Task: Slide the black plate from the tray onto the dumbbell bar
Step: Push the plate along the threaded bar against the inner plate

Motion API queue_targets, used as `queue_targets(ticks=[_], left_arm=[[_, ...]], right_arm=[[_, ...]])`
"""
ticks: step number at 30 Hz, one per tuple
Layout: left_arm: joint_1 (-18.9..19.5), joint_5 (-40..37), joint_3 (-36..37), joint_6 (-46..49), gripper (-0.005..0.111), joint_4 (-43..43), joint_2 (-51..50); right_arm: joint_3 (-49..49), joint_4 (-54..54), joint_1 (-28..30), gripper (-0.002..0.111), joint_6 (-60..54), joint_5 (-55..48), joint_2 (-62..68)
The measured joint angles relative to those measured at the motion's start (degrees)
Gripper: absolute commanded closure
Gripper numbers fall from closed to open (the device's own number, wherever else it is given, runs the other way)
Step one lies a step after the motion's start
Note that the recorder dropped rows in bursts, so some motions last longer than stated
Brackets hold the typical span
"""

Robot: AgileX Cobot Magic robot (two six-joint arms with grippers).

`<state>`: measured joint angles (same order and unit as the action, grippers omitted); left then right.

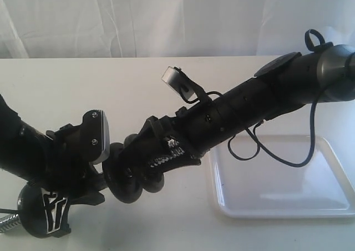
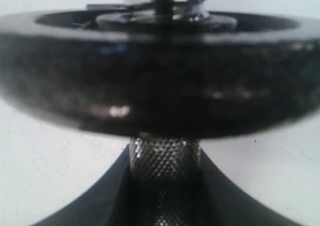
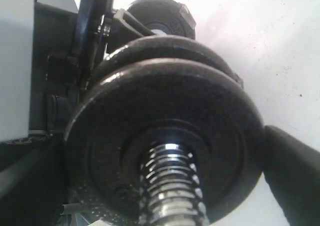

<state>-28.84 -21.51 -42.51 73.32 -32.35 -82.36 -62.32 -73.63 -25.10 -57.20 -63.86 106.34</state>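
Bar: short chrome steel dumbbell bar (image 2: 165,158) with a knurled middle and coarse-threaded ends. It is held slanted above the table, and one bare threaded end shows at the near left edge of the exterior view.
Left claw: left gripper (image 2: 165,201) is pinched on the bar's knurled middle, with a dark finger on either side. Judged reason: it steadies the bar clear of the table so that a disc can run along the thread.
Task plate: small round matte black iron plate (image 3: 200,111) sits on the threaded end with the bar through its centre hole. The thread pokes out toward the right wrist camera. The plate is off the tray.
Second disc: a matching black iron disc (image 3: 165,46) sits just behind it on the same bar, with a thin gap between them.
Right claw: right gripper (image 1: 156,170) reaches across the middle, its jaws spread wide around the plate. One dark finger (image 3: 295,176) lies right at the rim. The gripper pinches the plate.
Stage (judgement): the plate is threaded on and the task looks nearly done. Possibly it needs only seating against the second disc.
Tray: white glossy rectangular plastic tray (image 1: 277,179) with rounded corners and a low rim, off to the right and well apart from the bar. No disc is visible in the part that shows.
Background: white tabletop (image 1: 83,84), with a white curtain (image 1: 166,18) behind.
Writing: no brand is legible.
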Motion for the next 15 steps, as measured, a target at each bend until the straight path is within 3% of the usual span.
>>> queue_targets(ticks=[4,6,7,15], left_arm=[[0.00,-0.08,0.00,0.00,0.107,0.00,0.00],[0.00,-0.08,0.00,0.00,0.107,0.07,0.00],[0.00,-0.08,0.00,0.00,0.107,0.07,0.00],[0.00,-0.37,0.00,0.00,0.107,0.43,0.00]], right_arm=[[0.00,0.04,0.00,0.025,0.00,0.04,0.00],[0.00,0.14,0.00,0.008,0.00,0.04,0.00],[0.00,0.27,-0.04,0.003,0.00,0.04,0.00],[0.00,1.32,-0.17,0.003,-0.32,-0.85,0.00]])
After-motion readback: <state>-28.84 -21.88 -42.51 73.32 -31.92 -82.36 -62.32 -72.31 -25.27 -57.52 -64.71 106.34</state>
